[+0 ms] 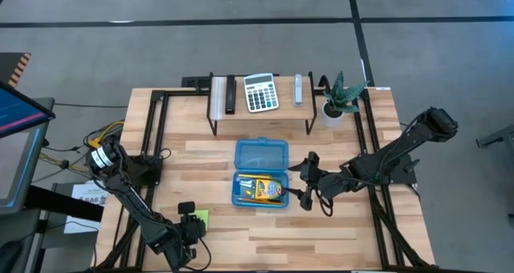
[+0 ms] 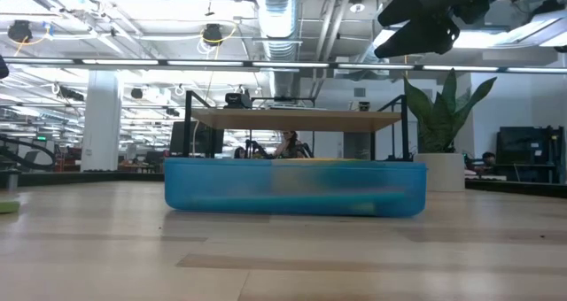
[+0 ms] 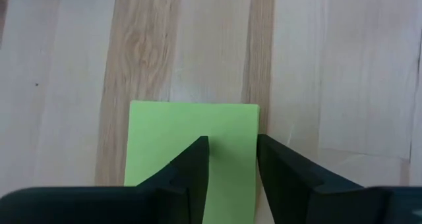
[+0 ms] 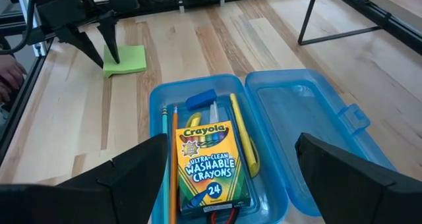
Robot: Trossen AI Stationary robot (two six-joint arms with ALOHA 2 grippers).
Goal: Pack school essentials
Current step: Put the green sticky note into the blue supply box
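Observation:
The blue pencil case (image 1: 261, 173) lies open at the table's middle, its lid (image 4: 310, 132) flat beside the tray. In the tray lie the crayon box (image 4: 208, 168), a blue eraser (image 4: 201, 99), yellow (image 4: 241, 135) and orange (image 4: 175, 158) pencils and a bit of red scissors handle (image 4: 217, 217). The lime sticky-note pad (image 1: 201, 217) lies flat near the table's near-left corner. My left gripper (image 3: 232, 155) is open, pointing down over the pad (image 3: 188, 145). My right gripper (image 1: 308, 181) is wide open, raised to the right of the case. My left gripper comes at the sticky-note pad from above, pointing down, one finger (image 3: 194, 168) over the pad and the other (image 3: 280, 171) at its edge (image 3: 256, 128). Whether the fingers touch the pad I cannot tell. The pad lies flat on the table.
A black-framed shelf (image 1: 261, 108) stands at the far edge, carrying the calculator (image 1: 260, 92) and small dark and grey items. The potted plant (image 1: 337, 100) stands at its right end. Bare wood lies between pad and case.

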